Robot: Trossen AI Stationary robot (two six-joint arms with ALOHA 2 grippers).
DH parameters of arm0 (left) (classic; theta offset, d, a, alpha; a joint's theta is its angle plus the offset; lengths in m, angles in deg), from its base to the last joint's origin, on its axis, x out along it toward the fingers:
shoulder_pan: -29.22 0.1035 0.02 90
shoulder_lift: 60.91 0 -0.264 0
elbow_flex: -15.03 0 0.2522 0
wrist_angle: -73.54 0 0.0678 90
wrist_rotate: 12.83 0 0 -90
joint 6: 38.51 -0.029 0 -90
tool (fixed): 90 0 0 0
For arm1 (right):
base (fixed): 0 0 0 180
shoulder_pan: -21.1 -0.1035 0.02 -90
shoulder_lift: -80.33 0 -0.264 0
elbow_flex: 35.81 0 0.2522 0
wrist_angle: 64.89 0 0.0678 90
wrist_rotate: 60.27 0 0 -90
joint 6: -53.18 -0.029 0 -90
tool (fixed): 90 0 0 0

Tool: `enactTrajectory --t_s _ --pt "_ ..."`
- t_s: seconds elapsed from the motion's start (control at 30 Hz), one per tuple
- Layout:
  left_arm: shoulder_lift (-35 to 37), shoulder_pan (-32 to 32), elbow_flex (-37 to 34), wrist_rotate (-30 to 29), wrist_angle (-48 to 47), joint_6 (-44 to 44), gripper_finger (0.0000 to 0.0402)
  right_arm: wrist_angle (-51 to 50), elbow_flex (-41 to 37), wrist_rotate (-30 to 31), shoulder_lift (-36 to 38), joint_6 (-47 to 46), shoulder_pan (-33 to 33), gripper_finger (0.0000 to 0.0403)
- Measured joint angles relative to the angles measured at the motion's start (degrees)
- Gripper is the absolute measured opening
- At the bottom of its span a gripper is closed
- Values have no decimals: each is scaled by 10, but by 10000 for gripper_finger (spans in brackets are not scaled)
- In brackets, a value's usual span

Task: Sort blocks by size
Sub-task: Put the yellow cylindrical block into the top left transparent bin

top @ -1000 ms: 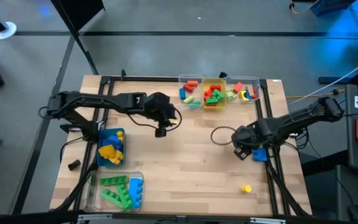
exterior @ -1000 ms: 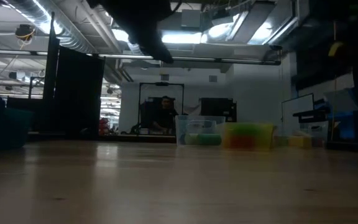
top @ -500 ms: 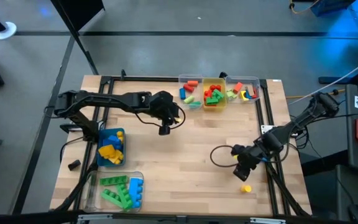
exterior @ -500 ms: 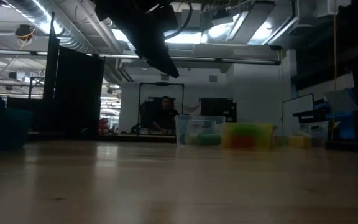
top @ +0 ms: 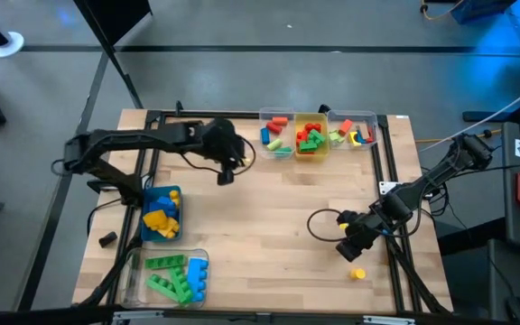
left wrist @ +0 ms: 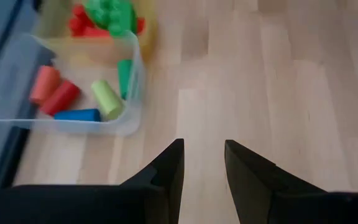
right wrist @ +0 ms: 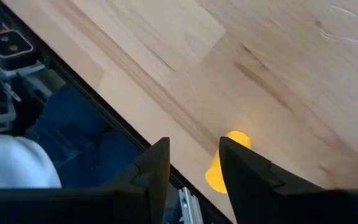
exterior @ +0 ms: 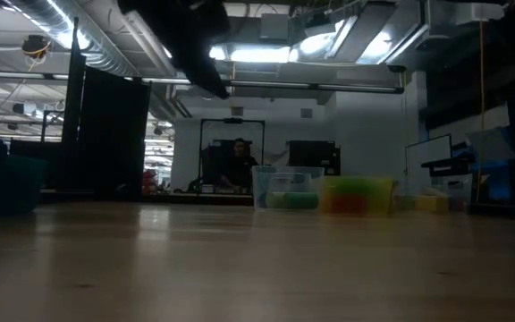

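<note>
A small yellow block (top: 357,273) lies alone on the wooden table near its near right corner. My right gripper (top: 348,249) hangs just on its far side, open; in the right wrist view the block (right wrist: 230,160) shows just past the fingertips, one finger covering part of it. My left gripper (top: 227,173) hovers open over bare wood at the far left of centre, with nothing between its fingers (left wrist: 174,163). Other blocks lie sorted in bins.
Three bins (top: 278,135) (top: 311,137) (top: 355,132) with coloured blocks stand in a row at the far edge; the nearest shows in the left wrist view (left wrist: 129,93). A blue bin (top: 162,213) with yellow and blue blocks and a clear bin (top: 175,276) with green and blue ones stand at the left.
My right gripper has swung toward the table's near edge and tipped, stopping just short of the yellow block, then kept still. My left gripper has drifted right, then back toward the table's far left. Neither has changed its opening.
</note>
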Motion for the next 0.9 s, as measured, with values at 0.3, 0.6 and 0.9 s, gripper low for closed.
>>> enactTrajectory --t_s 0.3,0.6,0.9 --pt "221 10 -175 15 24 55 100 0 0 1 0 0 0 140" --pt "489 10 -358 10 109 111 100 0 0 6 0 8 1 141" --pt "666 10 -444 9 121 107 100 -33 0 5 0 -42 0 141"
